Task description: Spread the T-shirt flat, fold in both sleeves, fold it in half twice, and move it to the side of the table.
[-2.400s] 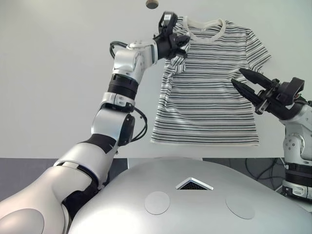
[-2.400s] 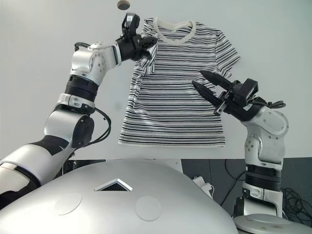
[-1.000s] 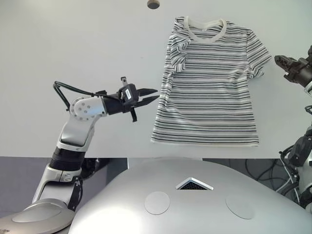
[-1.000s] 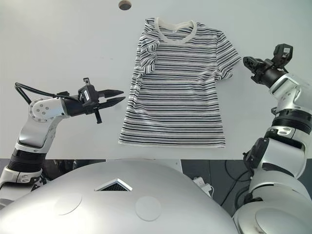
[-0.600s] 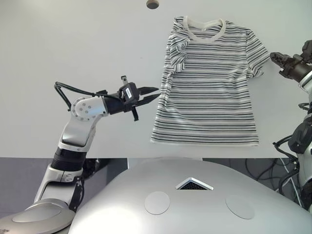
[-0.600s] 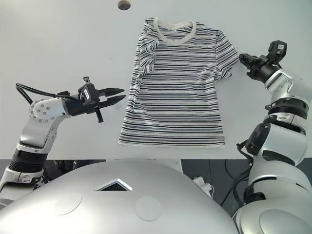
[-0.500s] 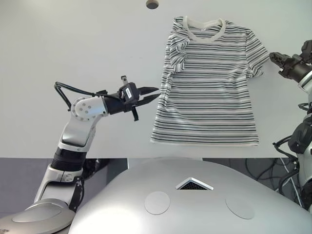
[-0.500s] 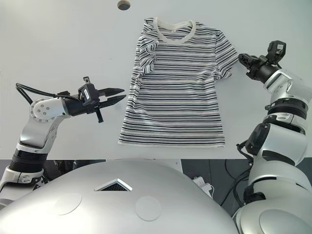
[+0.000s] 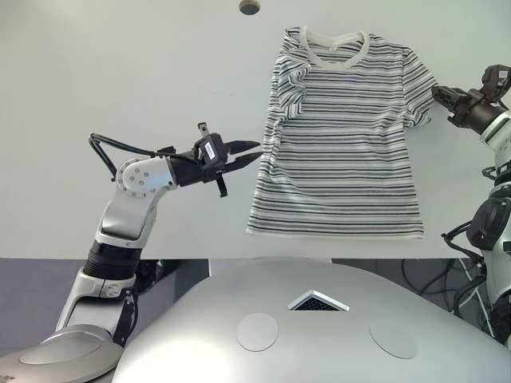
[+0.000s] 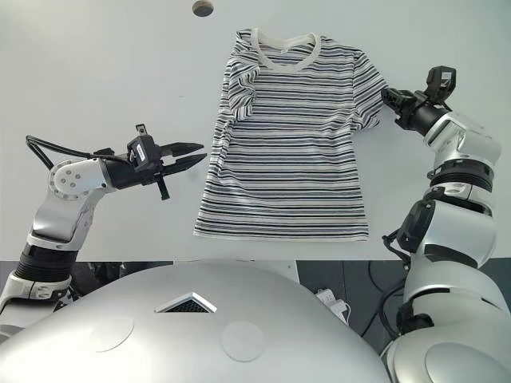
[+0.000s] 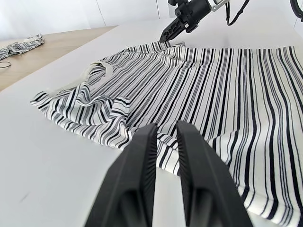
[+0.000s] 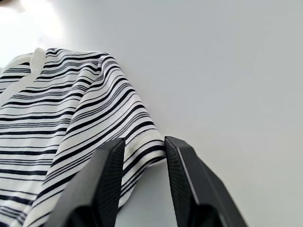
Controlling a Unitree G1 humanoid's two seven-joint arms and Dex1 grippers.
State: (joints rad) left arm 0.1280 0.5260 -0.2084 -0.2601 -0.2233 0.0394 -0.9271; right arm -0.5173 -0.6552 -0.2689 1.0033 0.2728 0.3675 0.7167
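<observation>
Grippers first: found right gripper [image 10: 390, 100] spread astride T-shirt [image 9: 343, 136] right sleeve hem [image 12: 142, 135], left gripper [image 9: 251, 152] spread just beside T-shirt's left edge; judged second-sleeve fold in hand, needing hem pinched and carried inward.

No legible text, number, brand or sign found. Small white sticker [image 9: 210, 150] noted on the housing of the left gripper [image 9: 255, 151], at nine o'clock from the T-shirt [image 9: 343, 136]; print on it too small to read. Nothing readable on the T-shirt's striped cloth.

One T-shirt [image 9: 343, 136], one left claw [image 9: 254, 152], one right claw [image 9: 437, 92], one table [image 9: 120, 64], one round spot [image 9: 250, 6]
</observation>
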